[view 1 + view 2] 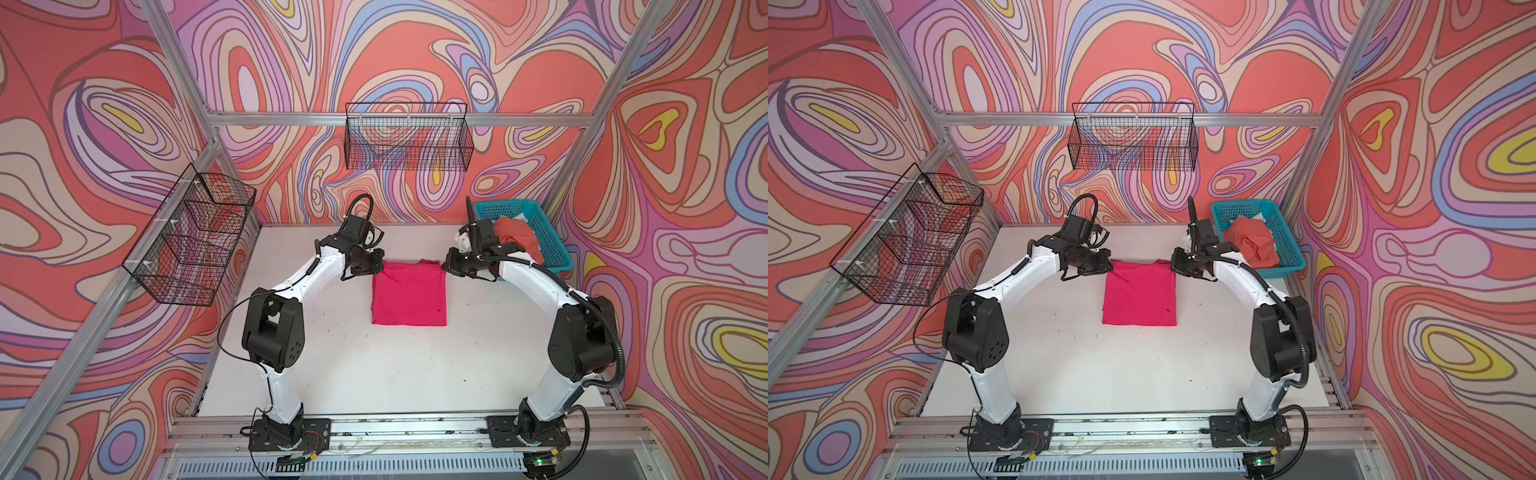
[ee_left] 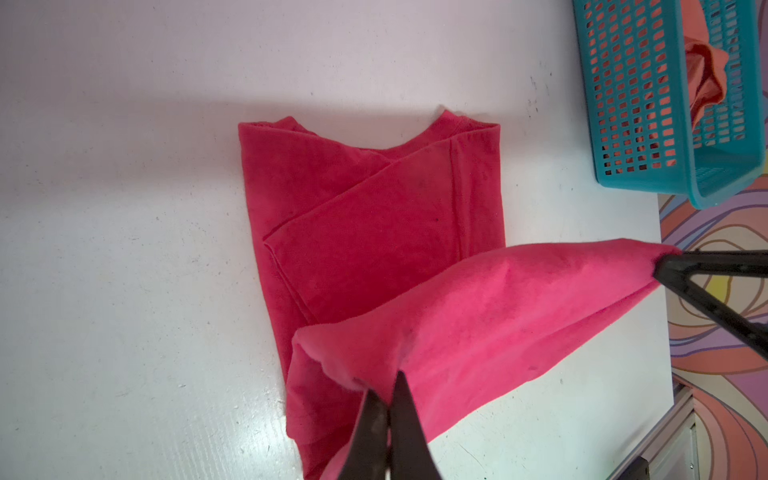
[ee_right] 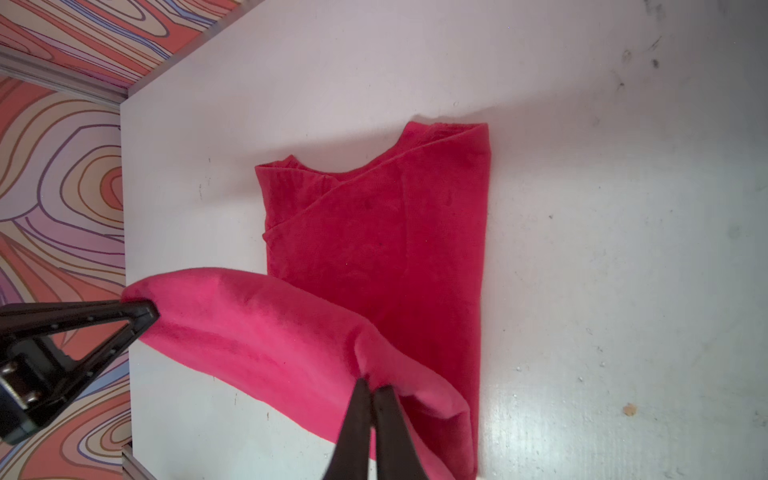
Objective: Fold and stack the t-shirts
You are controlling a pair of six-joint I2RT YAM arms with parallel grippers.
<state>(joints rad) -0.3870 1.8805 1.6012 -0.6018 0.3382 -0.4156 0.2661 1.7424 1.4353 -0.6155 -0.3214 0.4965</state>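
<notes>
The magenta-pink t-shirt (image 1: 409, 297) (image 1: 1140, 299) lies on the white table, folded into a narrow rectangle. Its collar end (image 2: 436, 133) (image 3: 374, 166) lies flat at the far side. My left gripper (image 1: 376, 268) (image 2: 388, 390) is shut on one corner of a raised edge of this shirt. At the other corner of that edge my right gripper (image 1: 444, 266) (image 3: 372, 384) is shut too. The held edge hangs stretched between them above the rest of the shirt. The orange-coral t-shirt (image 1: 519, 239) (image 1: 1252, 241) lies crumpled in the teal basket (image 1: 550, 241).
The teal basket (image 1: 1285, 237) (image 2: 631, 104) stands at the table's far right corner, close behind my right arm. A black wire basket (image 1: 407, 141) hangs on the back wall and another (image 1: 191, 237) on the left wall. Aluminium frame rails edge the table.
</notes>
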